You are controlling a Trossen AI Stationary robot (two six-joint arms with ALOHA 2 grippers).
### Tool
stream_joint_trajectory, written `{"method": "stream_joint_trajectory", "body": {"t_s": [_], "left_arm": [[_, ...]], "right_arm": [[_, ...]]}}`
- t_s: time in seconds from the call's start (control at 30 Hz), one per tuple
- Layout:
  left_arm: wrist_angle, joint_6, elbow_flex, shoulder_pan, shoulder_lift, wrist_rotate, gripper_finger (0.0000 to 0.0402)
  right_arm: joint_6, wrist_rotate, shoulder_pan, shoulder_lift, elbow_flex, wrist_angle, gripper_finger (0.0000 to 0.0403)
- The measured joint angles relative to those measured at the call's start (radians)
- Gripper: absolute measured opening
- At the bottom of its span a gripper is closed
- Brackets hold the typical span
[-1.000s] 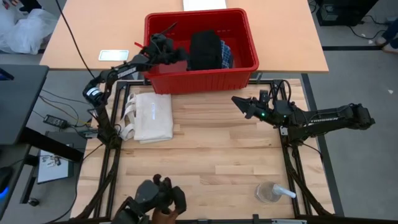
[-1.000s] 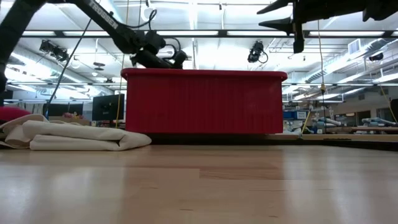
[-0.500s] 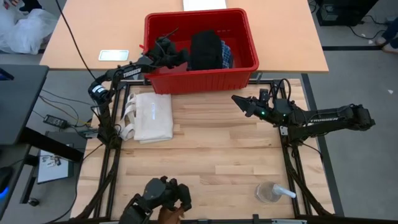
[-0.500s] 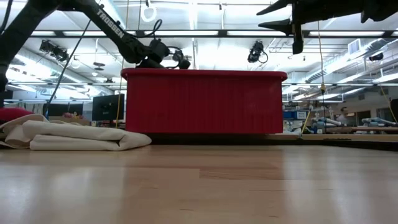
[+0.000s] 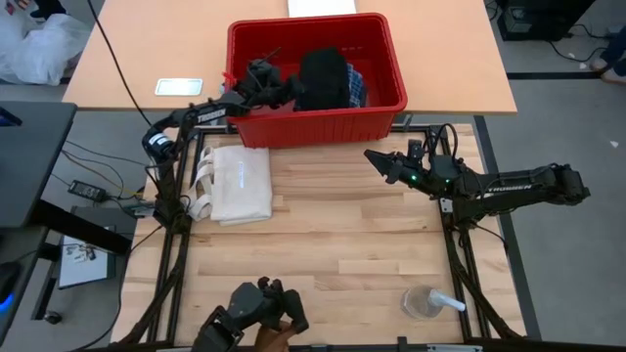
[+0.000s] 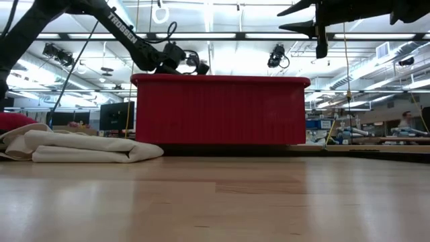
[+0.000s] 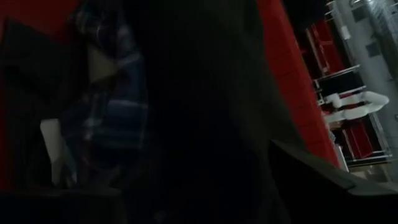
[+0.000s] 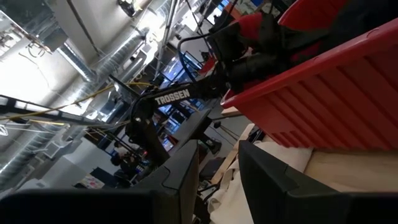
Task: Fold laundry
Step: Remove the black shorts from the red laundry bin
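A red bin (image 5: 386, 103) stands at the table's far edge. In it lie a black garment (image 5: 323, 78) and, to its right, a blue-and-white plaid one (image 5: 358, 90). I see no plain grey garment. My left gripper (image 5: 288, 89) reaches into the bin from the left and is right at the black garment's left side. In the left wrist view its fingers stand wide apart, with the black garment (image 7: 199, 112) filling the space between them and the plaid (image 7: 106, 106) beside it. My right gripper (image 5: 378, 164) is open and empty, held above the table in front of the bin. My left gripper is close against the black garment's left side (image 5: 299, 86), coming level from the table's left. I cannot tell whether the fingers touch it.
A folded cream cloth (image 5: 235, 184) lies flat on the table's left part, in front of the bin. A clear cup (image 5: 425, 301) stands near the front right. A dark object with a hand (image 5: 259, 313) shows at the near edge. Bare wood lies in the middle.
My left gripper has gone only slightly toward the table's right inside the bin, staying beside the black garment. My right arm has kept still. The garments have not visibly moved.
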Motion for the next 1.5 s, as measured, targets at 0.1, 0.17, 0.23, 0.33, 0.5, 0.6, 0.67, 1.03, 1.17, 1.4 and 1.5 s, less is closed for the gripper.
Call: {"method": "stream_joint_trajectory", "body": {"t_s": [0.1,0.17,0.23,0.33,0.5,0.6,0.67,1.03,1.17,1.4,1.5], "left_arm": [[0.015,0.003,0.001,0.0,-0.001,0.0,0.0329],[0.013,0.003,0.001,0.006,-0.001,0.0,0.0346],[0.007,0.003,0.001,0.009,0.001,-0.015,0.0356],[0.017,0.01,0.001,0.008,0.016,-0.04,0.036],[0.158,-0.086,0.0,-0.03,0.066,-0.051,0.0361],[0.241,-0.121,0.001,-0.056,0.071,-0.07,0.0356],[0.239,-0.109,0.001,-0.072,0.071,-0.11,0.0348],[0.236,-0.08,0.001,-0.08,0.069,-0.176,0.0273],[0.197,-0.039,0.001,-0.084,0.069,-0.182,0.0209],[0.197,-0.001,0.0,-0.077,0.068,-0.127,0.0027],[0.192,0.014,-0.001,-0.063,0.045,-0.088,0.0027]], "right_arm": [[0.014,0.0,0.0,0.0,0.0,0.0,0.0123],[0.015,0.0,0.0,0.0,0.0,0.0,0.0123],[0.015,0.0,0.0,0.0,0.0,0.0,0.0123],[0.015,0.0,0.0,0.0,0.0,0.0,0.0123],[0.022,0.0,0.0,0.0,0.0,0.0,0.0123],[0.025,-0.001,0.0,0.0,0.0,0.0,0.0123],[0.025,0.0,0.0,0.0,0.0,0.0,0.0123],[0.025,0.007,0.0,0.0,0.0,0.0,0.0123],[0.025,0.007,0.0,0.0,0.0,0.0,0.0123],[0.024,0.008,0.0,0.0,0.0,0.0,0.0123],[0.018,0.008,0.0,0.0,0.0,0.0,0.0123]]}}
